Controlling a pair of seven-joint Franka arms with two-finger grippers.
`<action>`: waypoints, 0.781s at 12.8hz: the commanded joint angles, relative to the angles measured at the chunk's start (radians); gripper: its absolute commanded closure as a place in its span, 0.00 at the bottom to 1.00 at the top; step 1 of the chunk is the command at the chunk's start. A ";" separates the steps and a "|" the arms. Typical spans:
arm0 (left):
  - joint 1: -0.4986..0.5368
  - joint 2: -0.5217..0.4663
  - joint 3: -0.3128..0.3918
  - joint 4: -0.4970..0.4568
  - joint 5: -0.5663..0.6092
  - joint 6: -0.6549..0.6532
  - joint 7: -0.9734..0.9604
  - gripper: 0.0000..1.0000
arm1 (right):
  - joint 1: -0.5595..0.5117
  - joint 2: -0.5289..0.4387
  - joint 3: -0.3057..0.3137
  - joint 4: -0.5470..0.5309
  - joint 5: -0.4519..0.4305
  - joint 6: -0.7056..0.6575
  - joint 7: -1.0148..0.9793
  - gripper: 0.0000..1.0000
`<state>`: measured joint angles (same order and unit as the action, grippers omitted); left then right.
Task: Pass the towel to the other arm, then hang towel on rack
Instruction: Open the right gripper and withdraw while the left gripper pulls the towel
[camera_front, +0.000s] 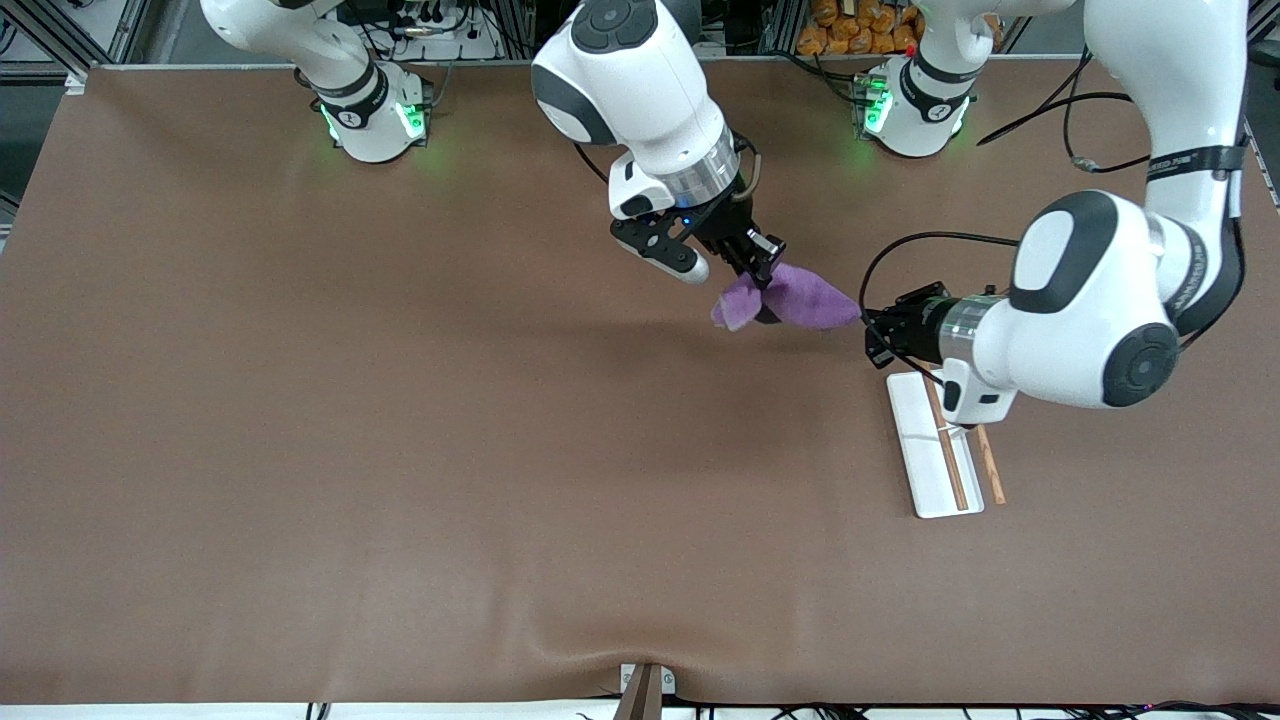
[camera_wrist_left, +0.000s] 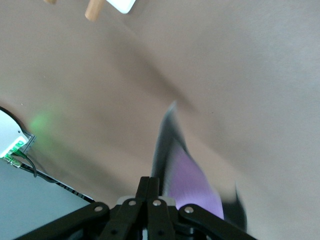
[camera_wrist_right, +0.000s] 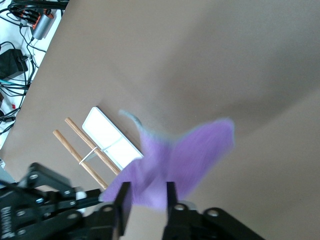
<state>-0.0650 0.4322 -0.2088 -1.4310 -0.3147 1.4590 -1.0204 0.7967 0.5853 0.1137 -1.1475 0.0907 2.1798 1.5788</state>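
Note:
The purple towel (camera_front: 800, 298) hangs in the air between my two grippers, bunched like a bow. My right gripper (camera_front: 765, 275) is over the table's middle. Its fingers stand apart on either side of the towel's waist (camera_wrist_right: 180, 155) in the right wrist view, so it is open (camera_wrist_right: 146, 192). My left gripper (camera_front: 870, 325) reaches in from the rack's side. It is shut (camera_wrist_left: 150, 181) on the towel's corner, and the towel (camera_wrist_left: 192, 182) shows just past its fingers. The rack (camera_front: 935, 455), a white base with two wooden rods (camera_front: 952, 460), stands under my left wrist.
The rack also shows in the right wrist view (camera_wrist_right: 112, 137), beside the left gripper (camera_wrist_right: 95, 197). Two rod ends show in the left wrist view. The brown table (camera_front: 400, 420) lies all around. Cables lie off the table's edge (camera_wrist_right: 20, 55).

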 joint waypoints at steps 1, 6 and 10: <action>-0.002 -0.021 -0.015 0.041 0.042 -0.038 0.005 1.00 | 0.013 0.004 -0.012 0.017 -0.022 -0.005 0.009 0.00; -0.006 -0.036 -0.021 0.084 0.042 -0.039 0.033 1.00 | -0.062 -0.007 -0.017 0.006 -0.020 -0.009 -0.022 0.00; -0.007 -0.041 -0.020 0.119 0.048 -0.020 0.097 1.00 | -0.177 -0.024 -0.017 -0.001 -0.020 -0.142 -0.273 0.00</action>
<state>-0.0673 0.4024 -0.2288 -1.3255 -0.2983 1.4381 -0.9645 0.6723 0.5819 0.0814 -1.1427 0.0791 2.0915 1.3947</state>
